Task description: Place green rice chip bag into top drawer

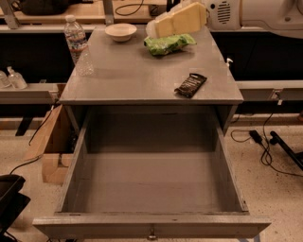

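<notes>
From where I stand, the claw [160, 28] hangs at the far end of the grey worktop [128, 75], its cream-coloured tip in front of the back edge of the green rice chip bag [169, 44] in my view. The claw covers the bag's far edge from view, so I cannot tell whether it touches the bag or only hovers above it, and I cannot tell how wide the claw is set. The white arm [265, 14] behind it runs off the upper right, cut by the edge of view.

The bag lies crumpled on the worktop, well back and right of centre. A white bowl [120, 31] sits to its left, apart from it. A clear water bottle [77, 45] stands upright near the left edge; its lower half is hard to make out against the grey. A small black packet [191, 85] lies close to the front right edge.

Below, the top drawer [94, 226] stands pulled fully out, its grey inside bare. Its back part is in shadow under the worktop, and the small metal pull [152, 233] on the front panel is partly cut off at the bottom. A cardboard box [49, 142] is half hidden behind the left side, and a dark object [9, 201] at lower left is cut off and unclear.
</notes>
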`<state>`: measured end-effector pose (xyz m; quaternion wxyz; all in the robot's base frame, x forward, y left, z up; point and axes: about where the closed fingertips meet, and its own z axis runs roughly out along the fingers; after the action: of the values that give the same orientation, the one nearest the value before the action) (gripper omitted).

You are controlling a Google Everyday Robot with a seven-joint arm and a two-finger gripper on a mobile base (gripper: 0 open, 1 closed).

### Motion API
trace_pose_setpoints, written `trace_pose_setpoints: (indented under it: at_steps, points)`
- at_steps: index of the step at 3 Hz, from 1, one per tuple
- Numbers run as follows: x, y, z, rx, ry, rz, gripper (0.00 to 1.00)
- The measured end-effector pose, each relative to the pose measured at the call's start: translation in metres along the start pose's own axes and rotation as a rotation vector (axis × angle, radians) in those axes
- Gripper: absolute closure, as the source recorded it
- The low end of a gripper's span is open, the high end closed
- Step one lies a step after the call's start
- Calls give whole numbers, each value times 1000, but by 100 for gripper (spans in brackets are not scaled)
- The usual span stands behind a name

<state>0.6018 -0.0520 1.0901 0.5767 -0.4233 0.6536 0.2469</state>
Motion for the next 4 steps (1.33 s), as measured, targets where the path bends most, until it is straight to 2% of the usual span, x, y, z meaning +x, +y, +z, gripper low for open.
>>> trace_pose_setpoints:
  at_steps: [2, 3, 4]
  points:
    - [-1, 0, 9, -19, 10, -13, 0]
    - [18, -21, 37, -67, 50, -49, 0]
    - [64, -60, 87, -124, 188, -115, 0]
